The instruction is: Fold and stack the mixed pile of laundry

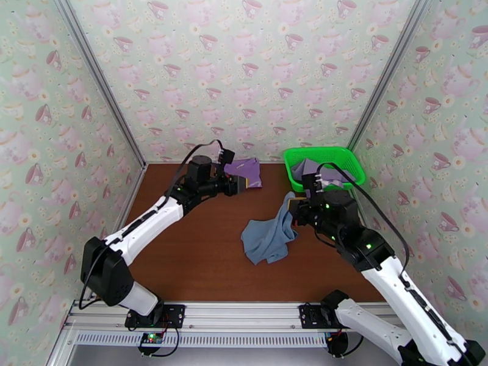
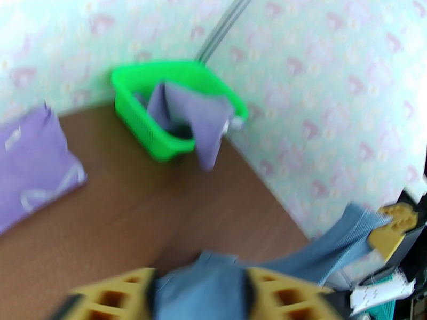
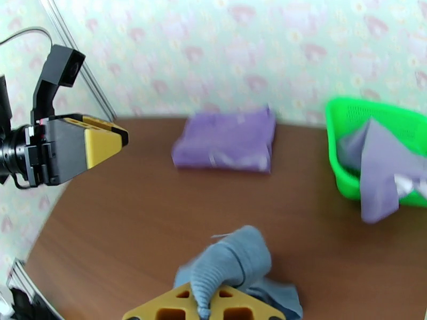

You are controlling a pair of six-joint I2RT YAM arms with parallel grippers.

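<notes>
Pinching one end of the blue-grey garment (image 1: 266, 239) tight in the right hand (image 3: 205, 301), near the middle of the brown table (image 1: 195, 257), and letting the rest lie there in a heap. Holding the left hand (image 1: 236, 185) spread, just beside the folded purple shirt (image 3: 227, 140) farther back. Seeing the lavender-grey garment (image 3: 376, 177) hanging over the rim of the green basket (image 3: 341, 129) in the far right corner

3 garments (image 1: 244, 172) (image 1: 268, 239) (image 1: 305, 169) — 1 basket (image 1: 317, 151)
</notes>
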